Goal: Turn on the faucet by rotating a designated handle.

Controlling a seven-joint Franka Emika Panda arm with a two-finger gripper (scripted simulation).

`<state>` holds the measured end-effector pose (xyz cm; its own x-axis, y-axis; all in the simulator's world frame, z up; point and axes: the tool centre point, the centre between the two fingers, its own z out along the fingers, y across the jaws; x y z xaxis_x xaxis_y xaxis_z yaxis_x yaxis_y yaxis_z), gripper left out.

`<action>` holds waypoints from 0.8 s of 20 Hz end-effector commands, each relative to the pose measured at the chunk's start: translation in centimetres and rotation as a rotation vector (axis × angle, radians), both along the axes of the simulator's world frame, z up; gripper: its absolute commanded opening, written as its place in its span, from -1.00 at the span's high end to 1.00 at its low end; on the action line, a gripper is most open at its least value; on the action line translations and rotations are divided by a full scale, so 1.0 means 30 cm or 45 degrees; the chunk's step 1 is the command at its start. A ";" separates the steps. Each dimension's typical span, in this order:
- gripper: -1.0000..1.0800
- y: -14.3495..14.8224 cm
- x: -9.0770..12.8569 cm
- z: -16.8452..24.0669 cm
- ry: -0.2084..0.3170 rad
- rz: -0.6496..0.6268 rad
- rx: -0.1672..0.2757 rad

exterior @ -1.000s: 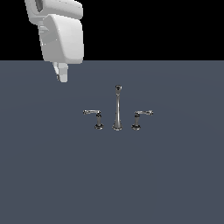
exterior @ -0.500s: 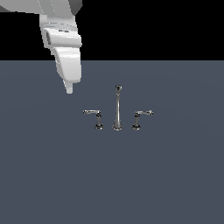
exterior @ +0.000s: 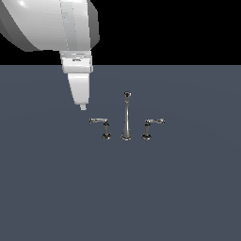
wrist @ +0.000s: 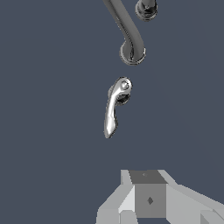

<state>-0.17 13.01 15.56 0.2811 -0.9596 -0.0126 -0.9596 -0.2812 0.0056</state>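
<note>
Hanging over the exterior view's left side, the white Panda arm (exterior: 52,23) fills the upper corner, and its gripper (exterior: 83,107) points down at a flat grey-blue surface (exterior: 120,188). The gripper's tip sits above that surface, apart from everything on it. From this angle the fingers merge into one narrow white point, so it is not possible to tell whether they are spread or closed; nothing is seen between them.

Just to the right of the gripper tip, and slightly lower, stands the handle (exterior: 100,122), a small chrome lever on a short post with a dark round base, its flat arm reaching toward the exterior view's left, toward the gripper. Gripper and handle do not touch.

Next comes the spout (exterior: 126,117) of the faucet, tall, slender and tapered, with a small knob at its top. It stands upright between the two levers.

Furthest right is the twin lever (exterior: 152,124), its arm reaching toward the exterior view's right with the tip slightly upturned.

In the wrist view, the handle (wrist: 114,107) lies ahead of the grey gripper body (wrist: 148,199), well clear of it.
</note>
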 end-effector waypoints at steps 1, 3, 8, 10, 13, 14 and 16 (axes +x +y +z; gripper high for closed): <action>1.00 -0.013 0.047 -0.047 -0.002 -0.076 -0.005; 1.00 -0.025 0.083 -0.081 -0.004 -0.133 -0.008; 1.00 -0.057 0.160 -0.155 -0.007 -0.258 -0.014; 1.00 -0.069 0.185 -0.179 -0.008 -0.300 -0.015; 1.00 -0.085 0.214 -0.207 -0.009 -0.349 -0.017; 1.00 -0.089 0.221 -0.214 -0.009 -0.362 -0.017; 1.00 -0.096 0.233 -0.225 -0.009 -0.383 -0.017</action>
<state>6.49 10.29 9.08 -0.0012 -1.0000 0.0012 -1.0000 0.0012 0.0015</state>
